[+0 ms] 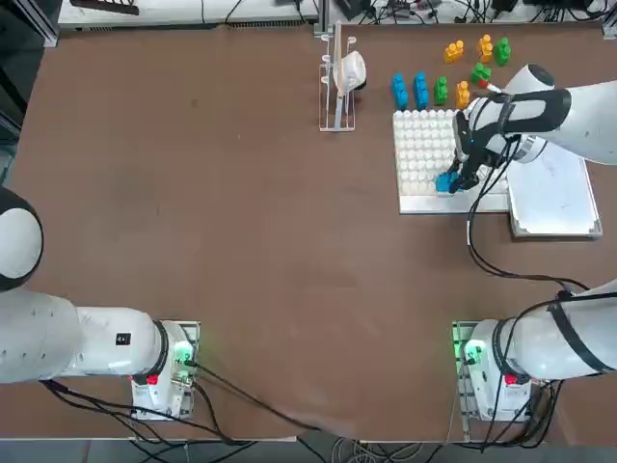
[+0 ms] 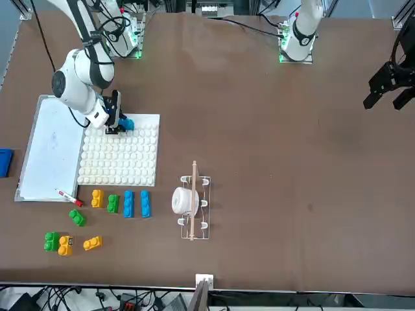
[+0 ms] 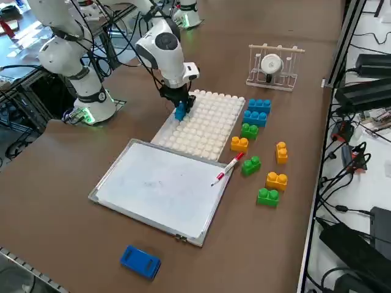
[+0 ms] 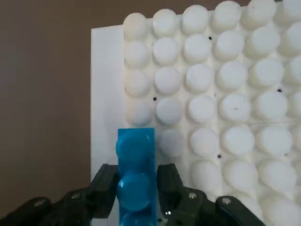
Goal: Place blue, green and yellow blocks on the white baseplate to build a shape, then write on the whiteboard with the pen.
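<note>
Layout: right half of counter (image 1: 241,289), top view.

Square white studded baseplate (image 1: 421,145) lies just left of the smooth framed whiteboard (image 1: 554,193), edges near touching. Small blue studded brick (image 1: 446,182) sits on the baseplate's near edge, under the right claw (image 1: 455,181). Loose studded bricks (image 1: 453,82) and the red-capped white marker (image 1: 489,89) lie beyond; wire rack (image 1: 337,82) further left.

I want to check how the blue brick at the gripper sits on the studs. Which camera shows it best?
The right wrist view: the blue block fills the foreground between the right gripper fingers, on the white baseplate edge. Top, front and right side views show only a small blue patch under the arm.
</note>
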